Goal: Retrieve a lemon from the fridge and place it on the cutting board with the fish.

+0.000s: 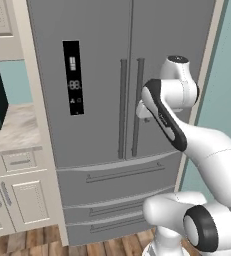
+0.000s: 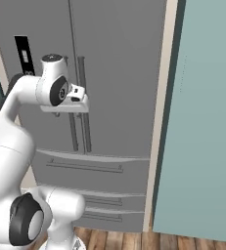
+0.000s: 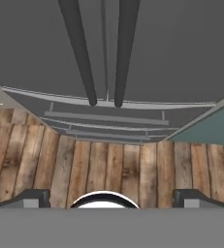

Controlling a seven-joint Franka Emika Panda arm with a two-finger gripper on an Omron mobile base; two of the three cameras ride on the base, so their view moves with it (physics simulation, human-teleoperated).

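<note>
Fridge (image 1: 97,75): French doors shut, drawers below shut; the two bar handles meet at the centre seam.
Lemon: presumably behind the doors (not visible, so its shelf cannot be told).
Gripper (image 3: 111,198): fingers spread wide, holding nothing; pointed down at the wooden floor (image 3: 108,164), with the handle ends at 12 o'clock in the hand view.
Hand position: back from the doors, roughly in front of the seam between the two handles, touching neither.
Step in hand: opening a door, by my judgement.
Method: rotate the hand to face the bar, straddle it squarely, close, then pull along the hinge arc.
Risk: catching both bars at once.
</note>
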